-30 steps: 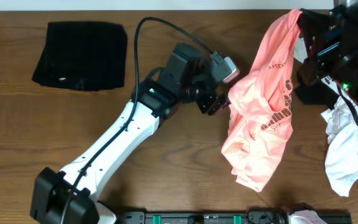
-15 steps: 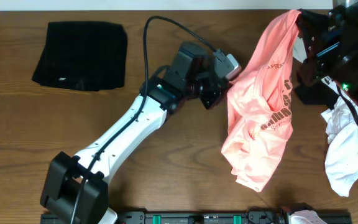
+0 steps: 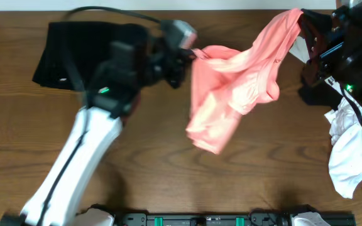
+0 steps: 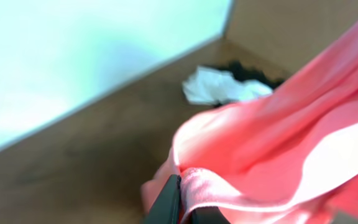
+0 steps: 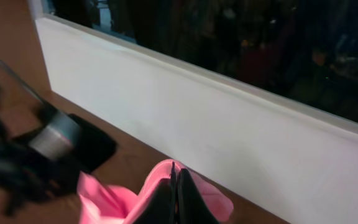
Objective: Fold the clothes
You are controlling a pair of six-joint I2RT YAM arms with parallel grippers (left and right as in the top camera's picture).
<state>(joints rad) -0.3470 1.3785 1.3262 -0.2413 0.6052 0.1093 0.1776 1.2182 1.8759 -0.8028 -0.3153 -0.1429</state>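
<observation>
The salmon-pink T-shirt [image 3: 231, 78] hangs stretched above the table between both grippers. My left gripper [image 3: 192, 54] is shut on one bunched edge of it, beside the folded black garment [image 3: 58, 59]. In the left wrist view the dark jaws [image 4: 182, 200] pinch a fold of the pink cloth [image 4: 278, 143]. My right gripper [image 3: 301, 17] is shut on the shirt's other end at the far right. Its closed fingers [image 5: 176, 180] grip a pink fold [image 5: 114, 199]. The left arm blurs and covers part of the black garment.
A crumpled white garment [image 3: 351, 154] lies at the right edge, below the right arm's dark base [image 3: 316, 94]. In the left wrist view, white cloth [image 4: 216, 87] and some black cloth lie near the back wall. The white back wall [image 5: 197, 118] borders the table.
My left gripper closed on the shirt's edge and swung left toward the black garment, dragging the pink shirt out sideways. The right gripper stayed put.
</observation>
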